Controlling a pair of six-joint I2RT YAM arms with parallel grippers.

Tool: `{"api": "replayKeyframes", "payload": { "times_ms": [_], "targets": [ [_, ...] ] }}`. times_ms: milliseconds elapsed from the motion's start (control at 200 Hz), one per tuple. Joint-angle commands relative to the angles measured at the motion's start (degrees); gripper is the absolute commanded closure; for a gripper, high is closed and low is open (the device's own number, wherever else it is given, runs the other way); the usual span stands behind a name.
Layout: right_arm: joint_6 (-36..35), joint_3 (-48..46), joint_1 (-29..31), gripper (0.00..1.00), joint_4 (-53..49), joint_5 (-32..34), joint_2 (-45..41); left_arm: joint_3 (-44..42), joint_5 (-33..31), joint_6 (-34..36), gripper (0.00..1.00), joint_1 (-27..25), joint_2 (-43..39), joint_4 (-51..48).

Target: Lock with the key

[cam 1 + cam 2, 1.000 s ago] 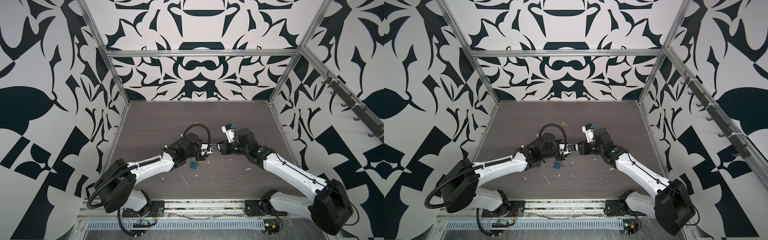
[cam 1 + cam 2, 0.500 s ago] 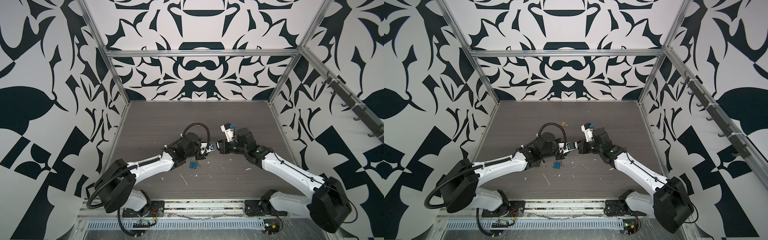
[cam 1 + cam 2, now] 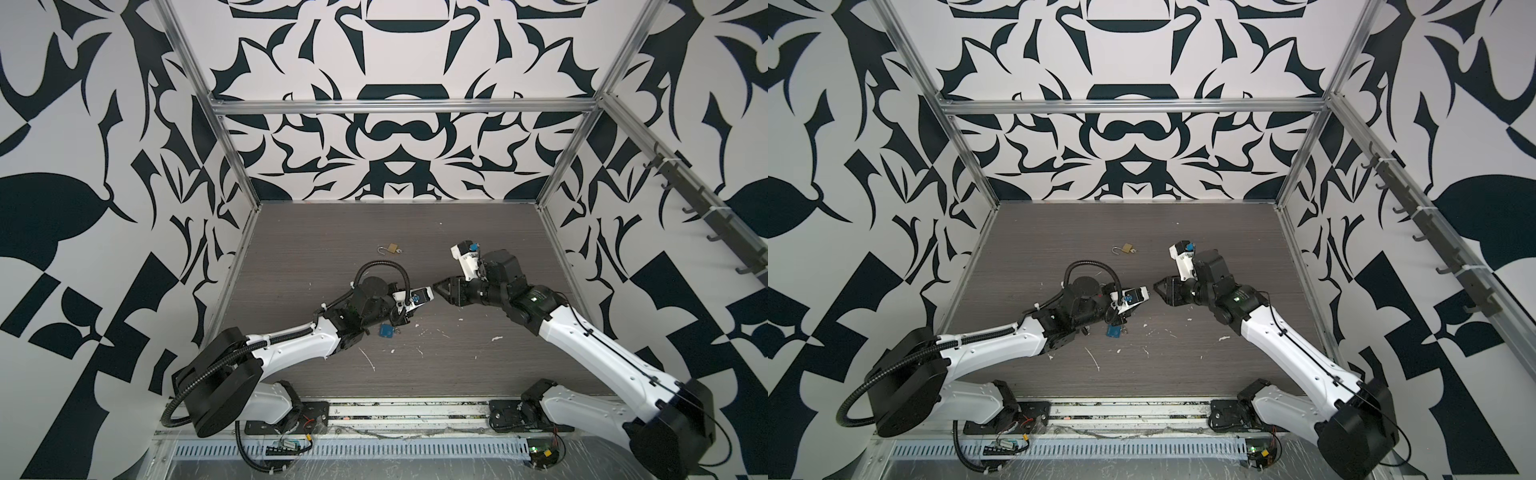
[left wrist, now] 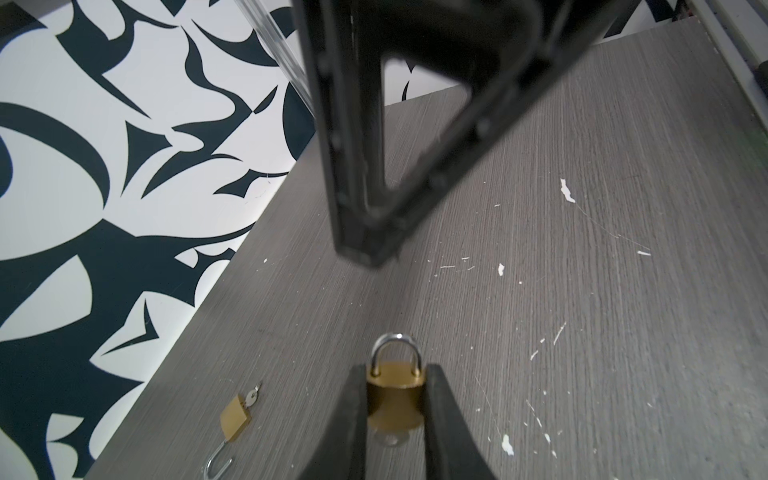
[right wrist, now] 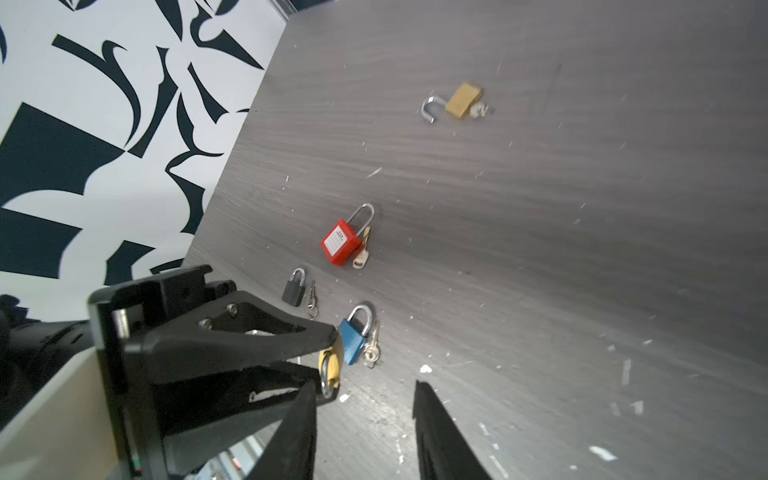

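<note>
Your left gripper (image 4: 395, 369) is clamped on the flat sides of the small brass padlock (image 4: 395, 399). The shackle end is left clear past the fingertips, so the other arm can press it. The shackle looks pushed home, though I can't confirm it latched. The key (image 4: 390, 438) sits in the bottom of the body, back between the fingers, so it's probably awkward to reach without a regrip. In both top views the left gripper sits near frame centre, beside the blue padlock (image 3: 386, 330), and looks raised off the table (image 3: 478, 232). Your right gripper (image 5: 364, 384) is spread apart and empty, its tip facing the lock, near it but not touching. The red padlock (image 5: 340, 243) and black padlock (image 5: 293, 286) lie untouched. A second brass padlock (image 3: 390, 248), up-frame of centre, has its shackle swung open and looks like the next candidate.
</note>
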Motion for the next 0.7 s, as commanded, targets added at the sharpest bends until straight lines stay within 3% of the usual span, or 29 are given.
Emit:
{"api": "replayKeyframes", "payload": {
  "times_ms": [0, 130, 230, 375, 445, 565, 620, 700],
  "targets": [
    [-3.91, 4.14, -0.77, 0.54, -3.37, 3.63, -3.68, -1.08, -2.49, -3.70, 1.00, -0.11, -2.02, 1.93],
    [-5.91, 1.78, -0.77, 0.51, 0.44, 4.50, -6.90, 0.25, -5.93, -9.83, 1.00, -0.09, -2.50, 1.79],
    [-7.73, -3.24, -0.76, 0.49, 6.90, 4.69, -10.31, 2.37, -11.04, -18.64, 1.00, -0.11, -2.00, 2.31],
    [-8.69, -13.79, -0.81, 0.50, 22.19, 1.40, -14.79, 4.96, -21.20, -37.97, 1.00, 0.22, -1.69, 1.73],
    [-8.74, -19.15, -0.70, 0.53, 30.55, 0.77, -15.65, 6.06, -22.93, -49.17, 1.00, 1.79, -2.05, -1.13],
    [-8.65, -25.55, 0.08, 0.57, 42.71, 1.02, -14.54, 9.19, -19.31, -73.50, 1.00, 7.91, -2.03, -12.47],
    [-8.80, -26.81, 0.85, 0.59, 46.71, 1.29, -12.88, 10.36, -13.10, -83.24, 1.00, 11.77, -1.11, -16.27],
    [-9.79, -27.07, 2.64, 0.60, 50.47, 2.38, -9.40, 11.59, -3.01, -92.01, 1.00, 16.46, 1.18, -18.22]
  ]
}}
